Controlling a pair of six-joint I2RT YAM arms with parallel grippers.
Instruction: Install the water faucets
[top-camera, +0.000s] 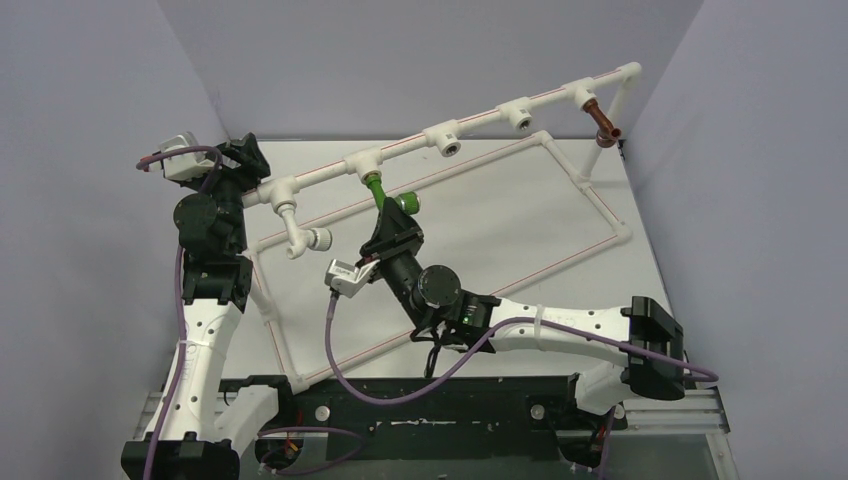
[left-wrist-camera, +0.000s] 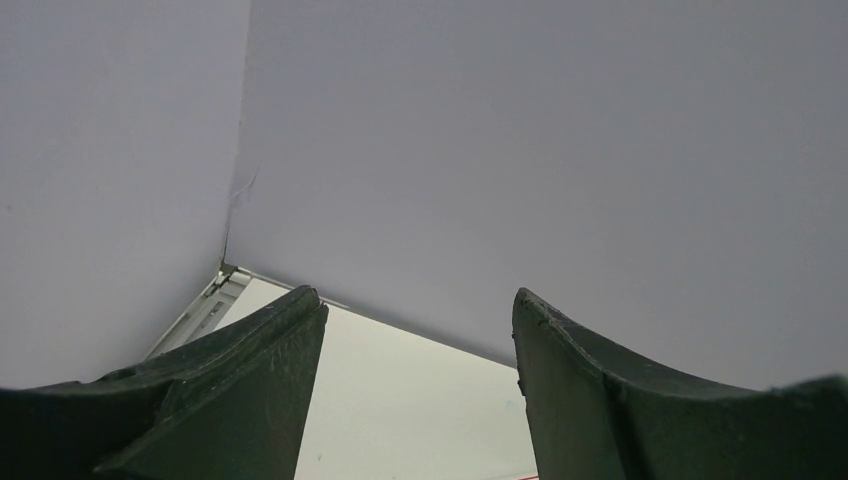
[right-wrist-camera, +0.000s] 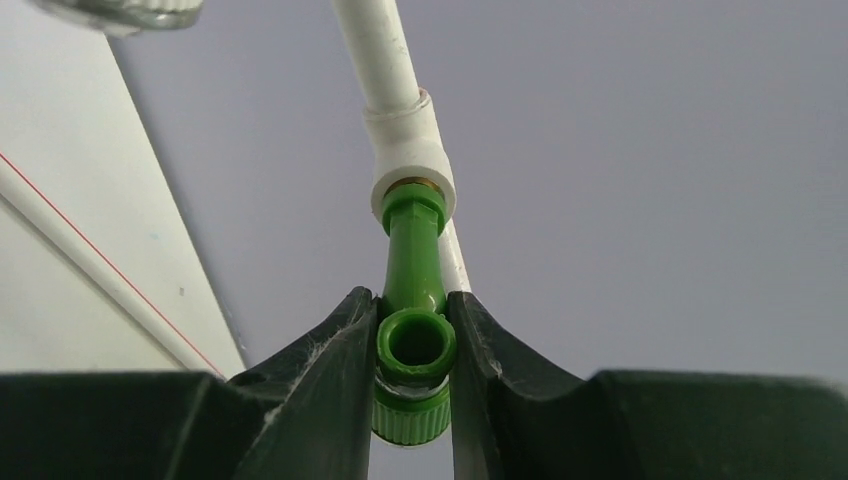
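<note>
The bright green faucet (top-camera: 388, 194) has its stem in a white tee socket (top-camera: 362, 163) of the raised pipe rail. My right gripper (top-camera: 398, 212) is shut on its round end. In the right wrist view the green faucet (right-wrist-camera: 412, 290) sits between my fingers (right-wrist-camera: 330, 360), its stem in the white socket (right-wrist-camera: 412, 165). The reddish-brown faucet (top-camera: 604, 121) hangs from the socket at the rail's far right end. My left gripper (top-camera: 246, 160) is at the rail's left end; in the left wrist view the left gripper (left-wrist-camera: 418, 305) is open and empty, facing the wall.
The white pipe frame has a flat rectangle (top-camera: 590, 190) on the table and a raised rail with two empty tee sockets (top-camera: 446, 139) between the faucets. A white elbow piece (top-camera: 300, 235) hangs near the rail's left end. Grey walls surround the table.
</note>
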